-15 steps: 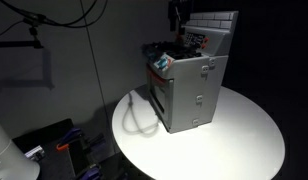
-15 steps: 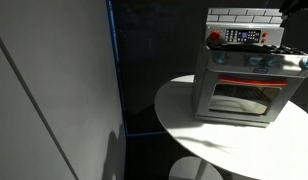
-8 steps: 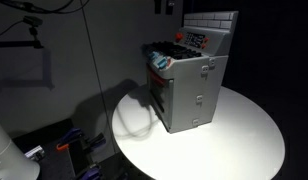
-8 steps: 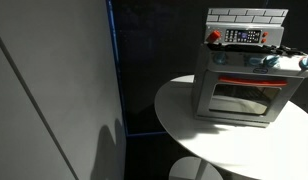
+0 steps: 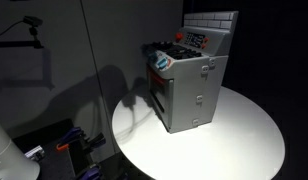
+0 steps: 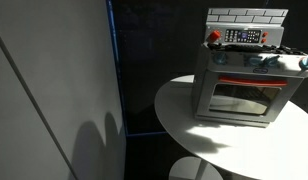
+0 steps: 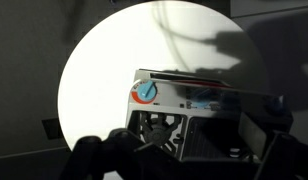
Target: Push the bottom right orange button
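Note:
A grey toy oven (image 5: 190, 88) stands on the round white table (image 5: 244, 140); it shows in both exterior views (image 6: 239, 85). Its back panel (image 6: 244, 36) carries small buttons, with orange-red ones (image 5: 197, 39) too small to tell apart. A red knob (image 6: 215, 37) sits at one top corner. In the wrist view I look down on the oven top (image 7: 194, 95) with its blue dial (image 7: 146, 91). My gripper (image 7: 184, 160) hangs high above it, its dark fingers spread apart and empty. The gripper is out of both exterior views.
A cable's shadow (image 5: 137, 115) lies on the table beside the oven. The table edge (image 6: 179, 130) drops off to a dark floor. A grey wall panel (image 6: 54, 90) stands near the table. Clutter (image 5: 64, 145) sits on the dark stand beside my arm's base.
My arm has risen out of the top of the exterior view. Its shadow on the wall has grown and shifted. The oven has not moved.

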{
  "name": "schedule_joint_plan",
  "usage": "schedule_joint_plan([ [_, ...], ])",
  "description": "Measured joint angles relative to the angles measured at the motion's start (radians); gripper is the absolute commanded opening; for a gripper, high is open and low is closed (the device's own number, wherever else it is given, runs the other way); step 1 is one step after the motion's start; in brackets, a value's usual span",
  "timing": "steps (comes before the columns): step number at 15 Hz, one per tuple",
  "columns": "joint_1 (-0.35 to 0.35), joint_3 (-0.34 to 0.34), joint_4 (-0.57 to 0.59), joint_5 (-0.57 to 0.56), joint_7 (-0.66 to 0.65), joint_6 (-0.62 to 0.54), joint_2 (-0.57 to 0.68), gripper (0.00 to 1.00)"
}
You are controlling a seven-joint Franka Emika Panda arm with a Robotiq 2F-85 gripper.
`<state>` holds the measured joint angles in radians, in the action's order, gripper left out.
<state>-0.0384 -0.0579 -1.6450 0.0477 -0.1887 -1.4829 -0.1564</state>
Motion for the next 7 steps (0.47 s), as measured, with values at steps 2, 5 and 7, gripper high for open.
schedule_joint_plan([
  [2,0.0,0.004,0.0,0.0,0.001,0.022,-0.022,1.0],
  [5,0.0,0.006,0.0,0.0,0.002,0.033,-0.036,1.0],
  [7,0.0,0.007,-0.001,0.0,0.002,0.033,-0.036,1.0],
])
